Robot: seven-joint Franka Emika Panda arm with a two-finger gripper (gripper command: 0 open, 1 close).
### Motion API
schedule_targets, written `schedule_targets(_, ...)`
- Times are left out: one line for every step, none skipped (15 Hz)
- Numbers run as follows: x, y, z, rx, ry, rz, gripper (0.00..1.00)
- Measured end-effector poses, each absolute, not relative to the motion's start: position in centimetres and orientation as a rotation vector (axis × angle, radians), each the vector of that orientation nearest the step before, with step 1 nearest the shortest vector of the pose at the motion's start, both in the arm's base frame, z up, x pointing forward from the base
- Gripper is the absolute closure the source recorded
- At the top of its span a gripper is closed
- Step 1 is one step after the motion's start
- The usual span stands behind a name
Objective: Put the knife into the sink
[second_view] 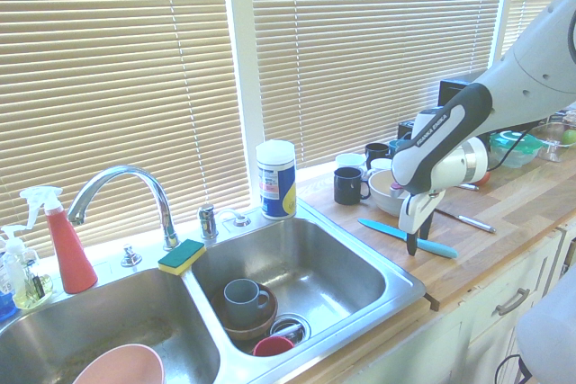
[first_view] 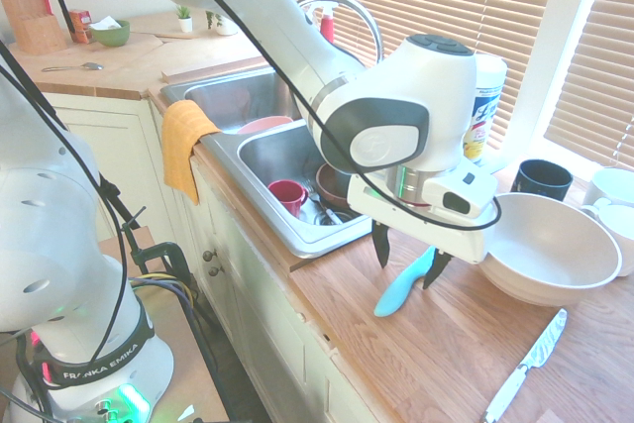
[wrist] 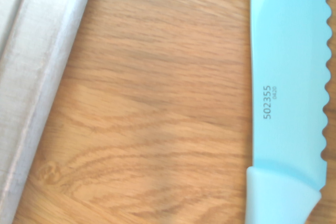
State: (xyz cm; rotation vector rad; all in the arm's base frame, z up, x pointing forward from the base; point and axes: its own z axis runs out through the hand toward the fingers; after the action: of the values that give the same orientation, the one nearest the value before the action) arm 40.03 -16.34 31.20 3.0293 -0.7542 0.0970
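Note:
The turquoise knife (first_view: 400,291) lies flat on the wooden counter, just right of the sink (first_view: 319,238) and beside the white bowl. My gripper (first_view: 406,272) stands low over it. Its two dark fingers are apart and straddle the knife where blade meets handle. The far finger is close against the knife's edge. In the second exterior view the gripper (second_view: 412,245) points straight down on the knife (second_view: 389,230), a hand's width from the sink's (second_view: 402,282) right rim. The wrist view shows the serrated blade (wrist: 287,98) close up on the wood, with the sink rim (wrist: 37,51) beside it.
A white bowl (first_view: 547,251) sits just behind the gripper. A metal-bladed knife with a white handle (first_view: 523,370) lies nearer the counter's front. A black mug (first_view: 541,177) stands behind the bowl. The near basin holds a red cup (first_view: 287,193), a grey mug (second_view: 241,294) and dishes. An orange towel (first_view: 183,141) hangs over the sink's front edge.

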Motion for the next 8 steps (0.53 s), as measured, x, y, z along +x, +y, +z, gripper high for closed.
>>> schedule_targets(40.04,-16.35,31.2,3.03,-0.756,0.099,1.0)
schedule_targets(40.05,-16.35,31.2,3.03,-0.757,0.1,1.0)
schedule_targets(40.06,-16.35,31.2,3.029,-0.759,0.101,1.0)
schedule_targets(40.07,-16.37,31.2,3.028,-0.76,0.103,1.0)
schedule_targets(40.09,-16.38,31.2,3.028,-0.76,0.106,1.0)
schedule_targets(40.11,-16.38,31.2,3.028,-0.76,0.108,1.0)
schedule_targets(40.12,-16.39,31.2,3.028,-0.76,0.109,1.0)
schedule_targets(40.13,-16.39,31.2,3.027,-0.76,0.11,1.0)
